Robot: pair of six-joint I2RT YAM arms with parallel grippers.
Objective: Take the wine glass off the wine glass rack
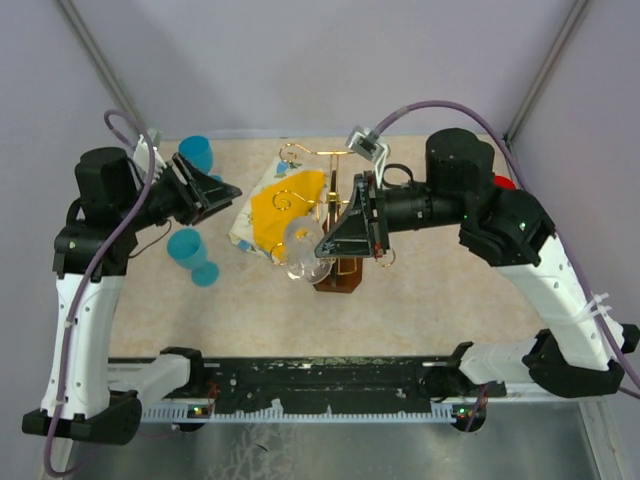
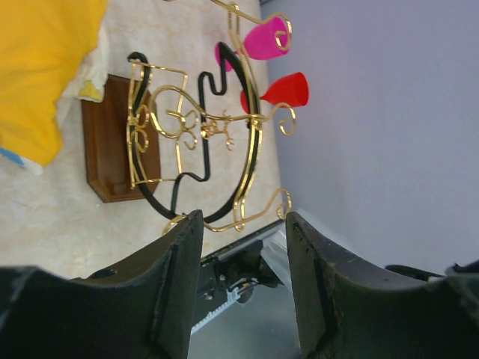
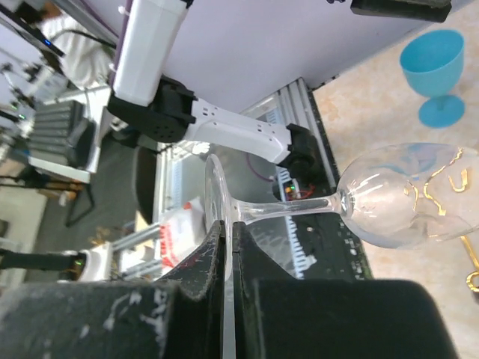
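The wine glass point(image 1: 301, 250) is clear and hangs upside down in the air, just left of the rack's brown wooden base point(image 1: 340, 277). My right gripper point(image 1: 324, 247) is shut on the edge of the glass's foot point(image 3: 217, 196). The stem point(image 3: 288, 211) runs down to the bowl point(image 3: 408, 196). The gold wire rack point(image 1: 327, 190) stands at the table's middle, and it also shows in the left wrist view point(image 2: 196, 123) with no glass on the arms seen there. My left gripper point(image 1: 228, 190) is open and empty, left of the rack, with the rack beyond its fingertips point(image 2: 243, 247).
A yellow-and-white cloth point(image 1: 272, 208) lies left of the rack. Two blue plastic goblets point(image 1: 195, 152) point(image 1: 190, 250) stand near my left gripper. A pink cup point(image 2: 266, 37) and a red cup point(image 2: 288, 90) stand beyond the rack, by the right wall.
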